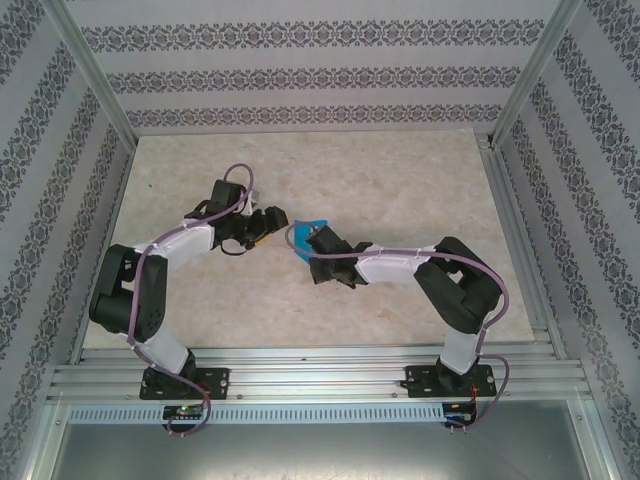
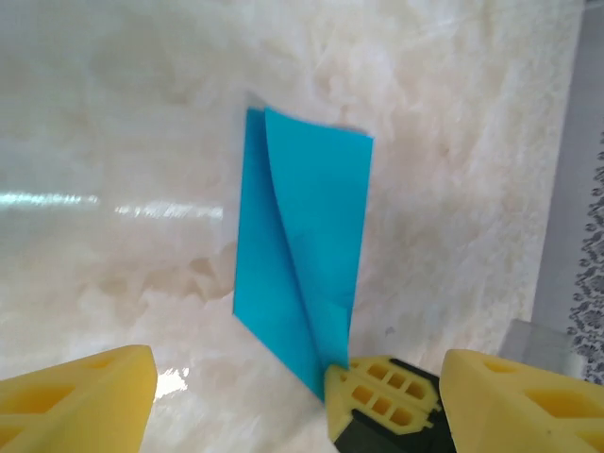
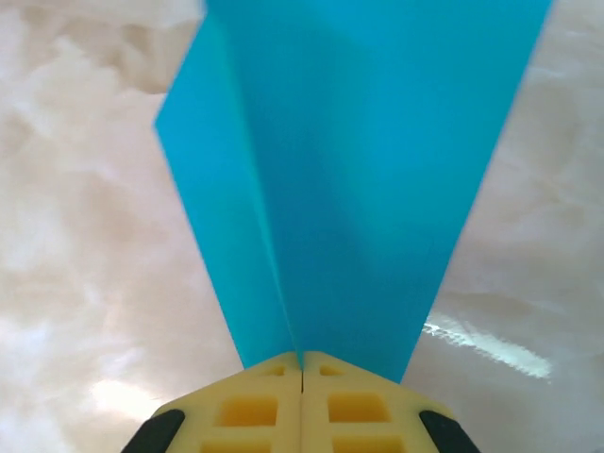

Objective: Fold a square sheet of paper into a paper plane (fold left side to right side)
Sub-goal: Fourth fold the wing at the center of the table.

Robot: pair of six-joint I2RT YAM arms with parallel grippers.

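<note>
The teal-blue sheet of paper [image 1: 313, 231] is folded into a narrow pointed shape with a long centre crease [image 2: 293, 255]. My right gripper [image 3: 301, 363] is shut on its pointed end, and the paper [image 3: 359, 170] fans out away from the closed yellow fingertips. In the left wrist view those shut fingertips [image 2: 382, 396] pinch the paper's near tip. My left gripper [image 2: 297, 420] is open, with one yellow finger [image 2: 80, 396] left of the paper and the other on the right, neither touching it. From above, the left gripper [image 1: 266, 222] sits just left of the paper and the right gripper [image 1: 306, 246].
The pale marble-patterned table [image 1: 400, 180] lies under both arms. Patterned walls and aluminium posts [image 1: 95, 75] close off the left, right and back. A metal rail [image 1: 320, 365] runs along the near edge by the arm bases.
</note>
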